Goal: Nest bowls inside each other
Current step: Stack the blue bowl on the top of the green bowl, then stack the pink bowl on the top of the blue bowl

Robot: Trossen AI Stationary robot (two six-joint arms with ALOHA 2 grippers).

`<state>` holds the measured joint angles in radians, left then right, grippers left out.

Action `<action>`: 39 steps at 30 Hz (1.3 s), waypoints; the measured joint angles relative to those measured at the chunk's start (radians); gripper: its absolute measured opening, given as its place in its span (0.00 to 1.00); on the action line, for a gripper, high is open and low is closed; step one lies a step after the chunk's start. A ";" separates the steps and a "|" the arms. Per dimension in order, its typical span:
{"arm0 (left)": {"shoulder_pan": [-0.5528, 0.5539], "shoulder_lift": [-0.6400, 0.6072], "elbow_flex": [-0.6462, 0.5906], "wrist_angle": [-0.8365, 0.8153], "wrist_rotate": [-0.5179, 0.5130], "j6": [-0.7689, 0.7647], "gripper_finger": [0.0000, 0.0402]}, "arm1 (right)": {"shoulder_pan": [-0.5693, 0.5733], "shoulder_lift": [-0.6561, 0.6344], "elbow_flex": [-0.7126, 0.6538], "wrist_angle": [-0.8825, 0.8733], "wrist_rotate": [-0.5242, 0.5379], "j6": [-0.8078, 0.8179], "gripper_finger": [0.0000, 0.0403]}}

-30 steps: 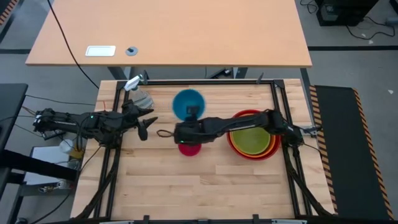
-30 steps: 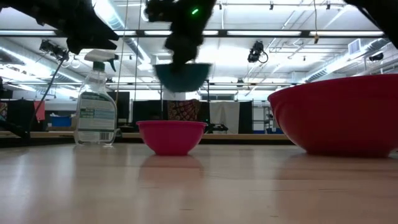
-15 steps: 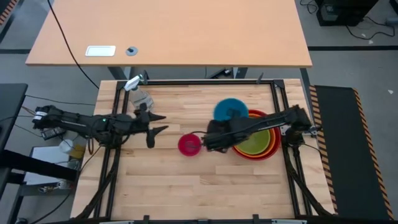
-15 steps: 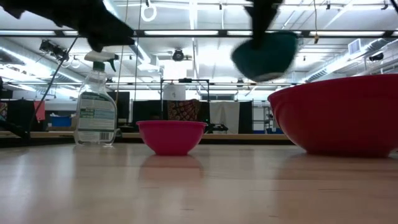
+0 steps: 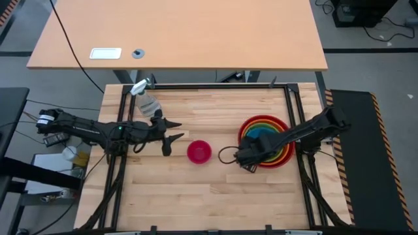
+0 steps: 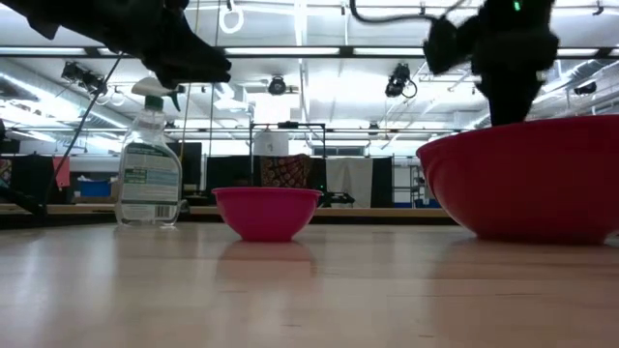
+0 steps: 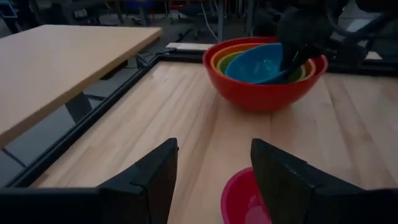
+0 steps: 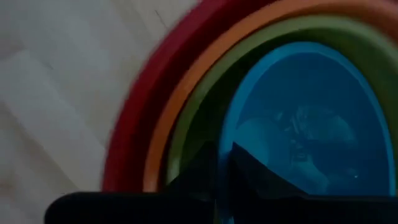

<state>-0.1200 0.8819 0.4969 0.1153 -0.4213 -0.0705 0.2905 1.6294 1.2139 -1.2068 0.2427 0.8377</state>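
Observation:
A red bowl (image 5: 243,130) stands at the table's right with an orange bowl (image 5: 285,130) and a green bowl (image 5: 279,151) nested in it. A blue bowl (image 5: 266,141) sits inside the green one, and my right gripper (image 5: 251,155) is shut on it from above. A small pink bowl (image 5: 199,151) rests on its base at mid-table. My left gripper (image 5: 171,141) hovers open just left of the pink bowl (image 7: 244,200), its fingers (image 7: 144,182) pointing toward the stack (image 7: 261,93). My right gripper pinches the blue bowl's rim (image 8: 229,140) on the side toward the table's left and near edge. One finger (image 8: 252,167) is inside the bowl and one outside. The fingers point down from above. The blue bowl (image 7: 261,62) lies tilted within the green bowl.
A clear spray bottle (image 5: 147,102) stands at the far left of the table, behind my left arm (image 6: 150,159). A black frame rail (image 5: 215,85) runs along the far edge. Bare wood lies toward the near edge.
My right gripper has carried the blue bowl from above mid-table toward the right edge and down into the green bowl, tipping until it points downward. My left gripper has moved toward the pink bowl, staying open.

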 joint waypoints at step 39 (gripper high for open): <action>0.022 0.000 -0.001 -0.049 0.000 -0.020 0.52 | -0.040 0.283 0.250 0.678 -0.008 -0.685 0.51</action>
<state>-0.0984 0.8818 0.4960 0.0662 -0.4213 -0.0901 0.2504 1.9126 1.4640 -0.5293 0.2346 0.1525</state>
